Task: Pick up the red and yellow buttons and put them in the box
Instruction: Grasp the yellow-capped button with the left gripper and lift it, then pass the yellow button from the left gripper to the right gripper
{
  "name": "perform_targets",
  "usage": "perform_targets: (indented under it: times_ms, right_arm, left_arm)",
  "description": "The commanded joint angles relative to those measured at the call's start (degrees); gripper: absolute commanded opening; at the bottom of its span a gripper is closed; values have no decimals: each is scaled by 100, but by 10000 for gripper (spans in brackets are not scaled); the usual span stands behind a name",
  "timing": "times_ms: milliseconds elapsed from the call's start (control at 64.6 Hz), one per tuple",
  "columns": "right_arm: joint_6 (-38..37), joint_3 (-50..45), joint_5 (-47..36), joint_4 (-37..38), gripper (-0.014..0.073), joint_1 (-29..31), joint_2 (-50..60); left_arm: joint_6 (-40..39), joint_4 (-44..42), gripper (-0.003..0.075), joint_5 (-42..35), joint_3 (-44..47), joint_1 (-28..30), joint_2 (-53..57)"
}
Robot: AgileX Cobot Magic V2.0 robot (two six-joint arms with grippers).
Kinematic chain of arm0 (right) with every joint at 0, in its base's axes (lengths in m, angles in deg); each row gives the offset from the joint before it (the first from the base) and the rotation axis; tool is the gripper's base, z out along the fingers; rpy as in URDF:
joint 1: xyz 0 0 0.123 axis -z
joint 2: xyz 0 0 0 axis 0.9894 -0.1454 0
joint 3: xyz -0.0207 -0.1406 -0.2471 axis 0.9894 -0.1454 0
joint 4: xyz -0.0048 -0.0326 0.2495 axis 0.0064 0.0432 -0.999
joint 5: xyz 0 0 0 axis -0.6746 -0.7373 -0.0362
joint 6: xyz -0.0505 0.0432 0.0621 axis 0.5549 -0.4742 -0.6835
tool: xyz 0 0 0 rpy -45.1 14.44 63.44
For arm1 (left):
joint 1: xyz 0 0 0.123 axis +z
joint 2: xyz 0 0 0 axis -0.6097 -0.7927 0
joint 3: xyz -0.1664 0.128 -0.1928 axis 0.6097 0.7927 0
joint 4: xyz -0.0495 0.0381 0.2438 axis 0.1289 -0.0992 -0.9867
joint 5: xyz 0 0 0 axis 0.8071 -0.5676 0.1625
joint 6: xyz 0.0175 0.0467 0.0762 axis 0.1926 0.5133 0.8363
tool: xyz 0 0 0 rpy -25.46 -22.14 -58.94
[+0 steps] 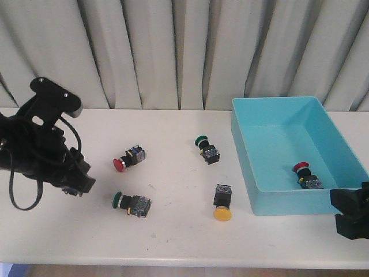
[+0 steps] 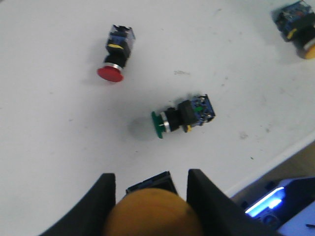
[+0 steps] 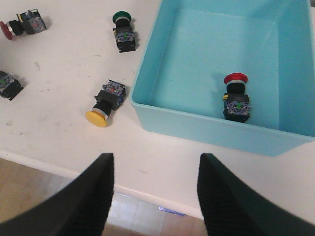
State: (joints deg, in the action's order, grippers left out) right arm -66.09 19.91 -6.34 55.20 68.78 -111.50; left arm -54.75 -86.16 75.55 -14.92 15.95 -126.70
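My left gripper (image 1: 74,183) hangs above the table's left side, shut on a yellow button (image 2: 152,214) whose black body pokes out between the fingers (image 2: 106,191). A red button (image 1: 128,160) lies on its side on the table; it also shows in the left wrist view (image 2: 115,51). A second yellow button (image 1: 222,203) lies near the box's front left corner and shows in the right wrist view (image 3: 106,103). The light-blue box (image 1: 248,173) at the right holds one red button (image 1: 304,175). My right gripper (image 1: 351,216) is open and empty at the table's front right, beside the box (image 3: 197,130).
Two green-capped switches lie on the table: one (image 1: 131,203) front left, in front of the red button, and one (image 1: 206,149) just left of the box. The table's front edge is close below my right gripper. Curtains hang behind the table.
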Motion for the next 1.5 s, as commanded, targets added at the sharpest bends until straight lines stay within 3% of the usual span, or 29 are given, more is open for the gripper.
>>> perform_targets:
  times_ms: [0,279,418,526,665,836,975,1300,1486]
  right_arm:
    - [15,163,-346,12,372,0,24]
    - [276,163,-291,-9,372,0,24]
    - [1295,163,-272,-361,397,0,-72]
    - [2248,163,-300,-876,464,0,-273]
    - [3439,163,-478,-1698,545,0,-679]
    - [5354,181,-752,-2967,539,-137,-1177]
    - [6387,181,-1312,-3681,519,-752,-1639]
    - [7011,181,-3800,-3751,512,-2633,-2416]
    - [7022,181,-4402,-3751,512,-3200,-2422]
  left_arm:
    - [672,975,185,-513,24,0,176]
    - [3835,4672,185,-638,116,0,163]
    - [4967,6398,185,-408,116,0,115]
    - [5362,7224,185,-113,116,0,2]
    - [5408,7538,185,105,116,0,-121]
    - [5403,7646,185,86,116,0,-160]
    - [5403,7717,185,86,116,0,-160]
    - [5392,7748,185,103,116,0,-160]
    - [5392,7748,185,103,116,0,-160]
